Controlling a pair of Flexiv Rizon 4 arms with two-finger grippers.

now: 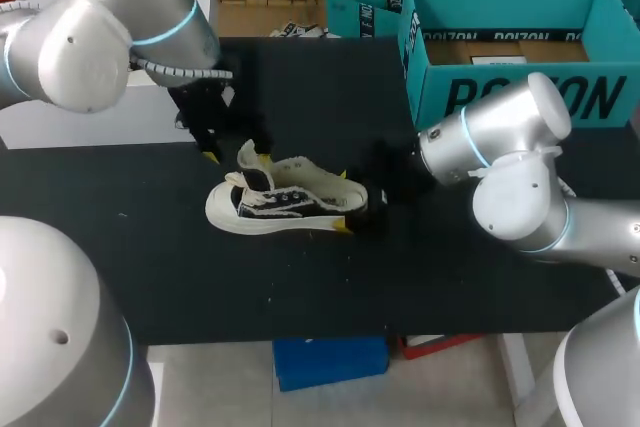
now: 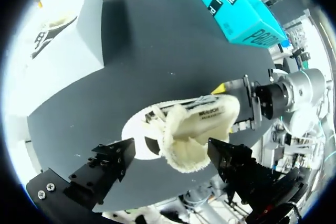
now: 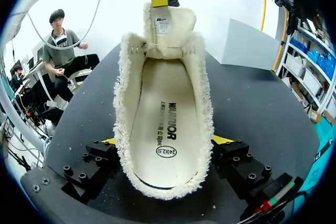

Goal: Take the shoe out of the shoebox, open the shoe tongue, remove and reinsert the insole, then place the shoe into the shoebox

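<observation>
A black and cream sneaker (image 1: 280,202) with fleece lining stands on the black table (image 1: 200,267). My right gripper (image 1: 345,200) holds its heel, one yellow tip on each side. In the right wrist view the shoe (image 3: 163,77) fills the space between the fingers (image 3: 94,166), and the printed insole (image 3: 160,129) lies inside. My left gripper (image 1: 215,142) hangs just behind the raised tongue (image 1: 248,157). In the left wrist view its fingers (image 2: 105,174) stand wide apart, with the fleecy tongue (image 2: 197,127) loose between them. The teal shoebox (image 1: 510,97) stands open at the back right.
A white box (image 1: 90,117) sits at the table's left edge, close behind my left arm. A second teal box (image 1: 365,2) stands behind the shoebox. Bare black table lies in front of the shoe.
</observation>
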